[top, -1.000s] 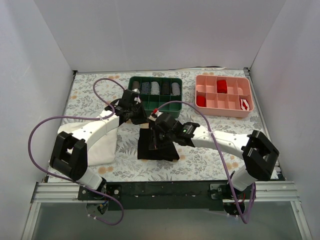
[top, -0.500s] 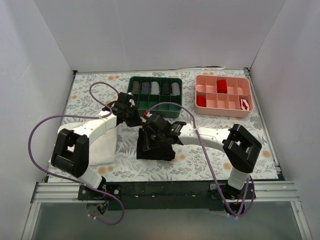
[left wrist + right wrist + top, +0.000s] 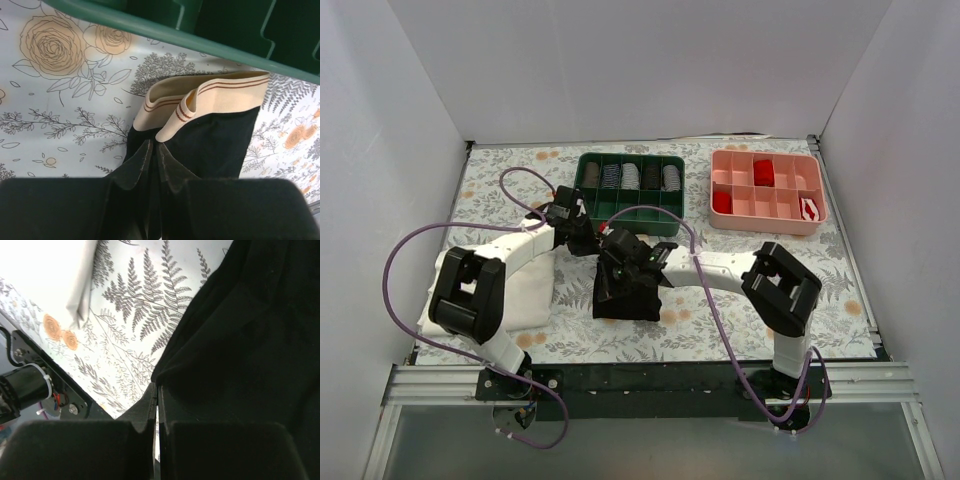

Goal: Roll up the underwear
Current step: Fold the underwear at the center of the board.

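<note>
The underwear (image 3: pixel 632 298), black with a pale beige waistband (image 3: pixel 212 92), lies bunched on the floral table in front of the green tray (image 3: pixel 630 158). My left gripper (image 3: pixel 585 240) is at its far left corner; in the left wrist view (image 3: pixel 154 146) its jaws are closed on the black fabric (image 3: pixel 215 145) just below the folded waistband tip. My right gripper (image 3: pixel 616 274) sits over the underwear's left side; in the right wrist view (image 3: pixel 156 386) its jaws are pressed together at the edge of the black fabric (image 3: pixel 250 330).
A larger white cloth (image 3: pixel 525 285) lies at the left under the left arm and shows in the right wrist view (image 3: pixel 45 270). The green tray's wall (image 3: pixel 150 25) is close behind the waistband. A pink tray (image 3: pixel 767 228) with red rolls (image 3: pixel 763 171) stands back right.
Both grippers have moved left and closer together. The underwear has shifted left with them and is narrower and more bunched. The right arm's elbow has swung inward.
</note>
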Robot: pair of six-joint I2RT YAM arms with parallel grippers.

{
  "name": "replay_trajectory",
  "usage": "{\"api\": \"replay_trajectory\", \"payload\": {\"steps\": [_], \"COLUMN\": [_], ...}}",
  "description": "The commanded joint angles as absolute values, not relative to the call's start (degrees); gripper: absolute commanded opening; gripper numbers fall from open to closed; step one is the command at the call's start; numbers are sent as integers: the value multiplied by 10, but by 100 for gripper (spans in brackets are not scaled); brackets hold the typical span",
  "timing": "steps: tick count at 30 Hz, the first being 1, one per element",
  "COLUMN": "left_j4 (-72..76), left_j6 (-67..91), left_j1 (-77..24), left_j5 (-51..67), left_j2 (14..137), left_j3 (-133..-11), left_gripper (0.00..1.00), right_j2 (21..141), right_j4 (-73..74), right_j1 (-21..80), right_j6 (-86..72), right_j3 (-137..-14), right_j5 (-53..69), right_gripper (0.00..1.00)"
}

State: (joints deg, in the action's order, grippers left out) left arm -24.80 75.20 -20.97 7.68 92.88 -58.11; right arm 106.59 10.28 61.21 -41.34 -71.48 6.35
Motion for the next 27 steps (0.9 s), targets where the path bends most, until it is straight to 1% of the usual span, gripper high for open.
{"api": "replay_trajectory", "payload": {"steps": [1,7,10,11,12,14,17,18,19,20,22,23,25,27], "left_j4": [-238,-243,-246,-246,-250,-251,-258,-262,-262,-263,-274,-277,-284,-288], "left_j6": [743,737,736,735,734,732,731,732,733,734,738,739,743,746], "left_j1": [-201,-199,-199,-200,-199,-199,-197,-197,-197,-196,-195,-194,-193,-192], "left_j5": [67,78,78,78,76,76,74,73,70,69,57,56,55,51], "left_j2": [940,954,957,955,955,953,947,941,938,934,926,922,912,904], "left_j3": [-577,-584,-586,-586,-588,-588,-589,-589,-586,-585,-585,-584,-585,-584], "left_gripper": [9,14,22,29,31,31,43,50,54,55,65,68,73,74], "right_j2": [1082,1088,1092,1094,1096,1102,1114,1115,1116,1118,1118,1115,1114,1107], "right_j4": [84,79,61,56,35,32,56,61,68,71,72,73,74,69], "right_j1": [615,615,615,615,615,615,614,614,614,614,614,613,613,613], "right_j6": [-403,-399,-389,-382,-377,-374,-361,-362,-363,-362,-361,-360,-358,-352], "right_j3": [-731,-735,-734,-734,-731,-736,-757,-758,-758,-759,-754,-754,-750,-746], "right_j5": [74,65,87,96,119,139,145,140,137,138,139,137,134,141], "right_gripper": [1,1,1,1,1,1,1,3,4,4,5,11,12,15]}}
